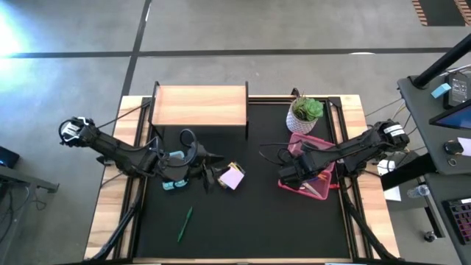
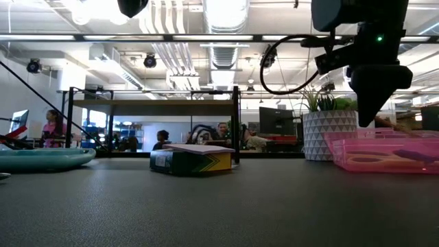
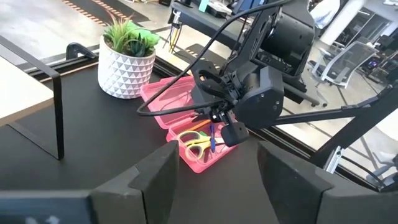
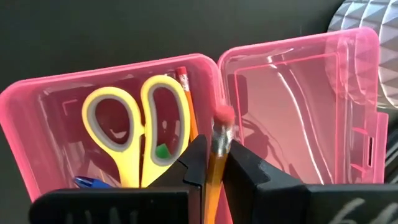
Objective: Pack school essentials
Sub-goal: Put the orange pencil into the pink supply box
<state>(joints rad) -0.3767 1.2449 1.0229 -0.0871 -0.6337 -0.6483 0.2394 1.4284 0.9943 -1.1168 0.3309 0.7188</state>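
Orange pencil (image 4: 217, 163) pinched in the right gripper (image 4: 211, 163) over the open pink case (image 4: 124, 74).

The pencil looked light, stiff and slim, likely to pivot if held near one end, so a mid-shaft hold seemed best; its pink eraser tip pointed away from the wrist. Below it, the case held yellow-handled scissors (image 4: 138, 127), a small green eraser (image 4: 163, 150), another pencil and a blue pen (image 4: 93, 183). The case sat beside the potted plant (image 1: 305, 114). A green pen (image 1: 184, 223) and a crayon box topped with sticky notes (image 1: 232, 177) lay apart on the black mat (image 1: 250, 221). The left gripper (image 1: 208, 171), fingers spread, waited near the box.
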